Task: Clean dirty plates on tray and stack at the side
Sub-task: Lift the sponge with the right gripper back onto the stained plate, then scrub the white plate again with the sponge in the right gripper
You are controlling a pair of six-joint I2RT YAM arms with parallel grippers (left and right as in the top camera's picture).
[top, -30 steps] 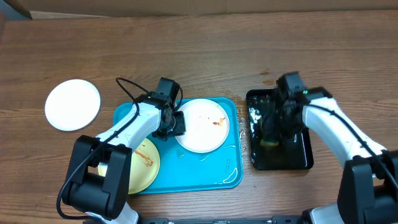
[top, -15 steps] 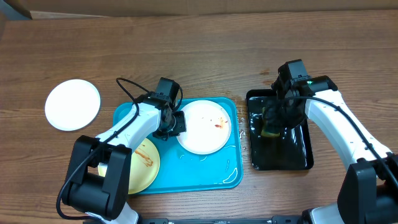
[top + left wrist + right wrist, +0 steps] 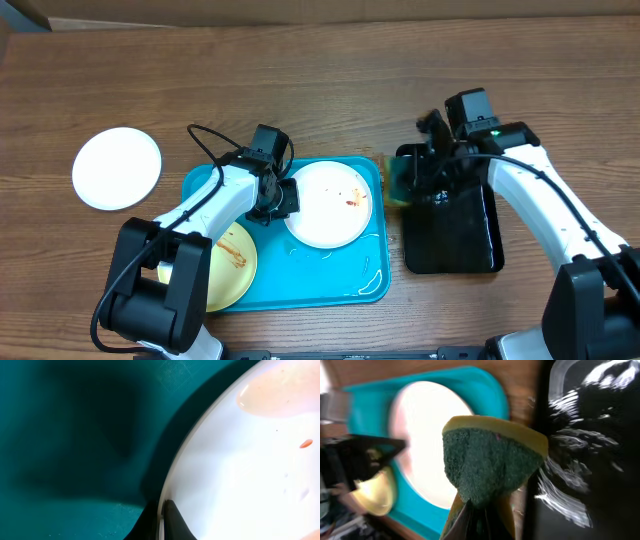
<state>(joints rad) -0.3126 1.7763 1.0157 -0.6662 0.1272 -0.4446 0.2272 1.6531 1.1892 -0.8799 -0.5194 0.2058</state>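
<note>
Left arm [image 3: 215,200] slants across left half of tray [image 3: 330,275], covering left edge of yellow plate [image 3: 228,265] and barring approach from that side. Left gripper [image 3: 284,200] pinches left rim of white plate [image 3: 325,205]; plate's right and front rim unobstructed. Bare tray floor at front right corner. Sponge in the air above back part of narrow gap between tray and black tray [image 3: 450,240], gripped in right gripper [image 3: 479,515]. Wide open table [image 3: 330,90] behind both trays. Second white plate [image 3: 117,168] lies far left, well apart, open wood all round.

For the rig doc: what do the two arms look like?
Both arms: white tubular links, black joints and wrists. Left arm has a loose black cable loop; right arm a black cable along it and a green light near the wrist. Fingers black.
</note>
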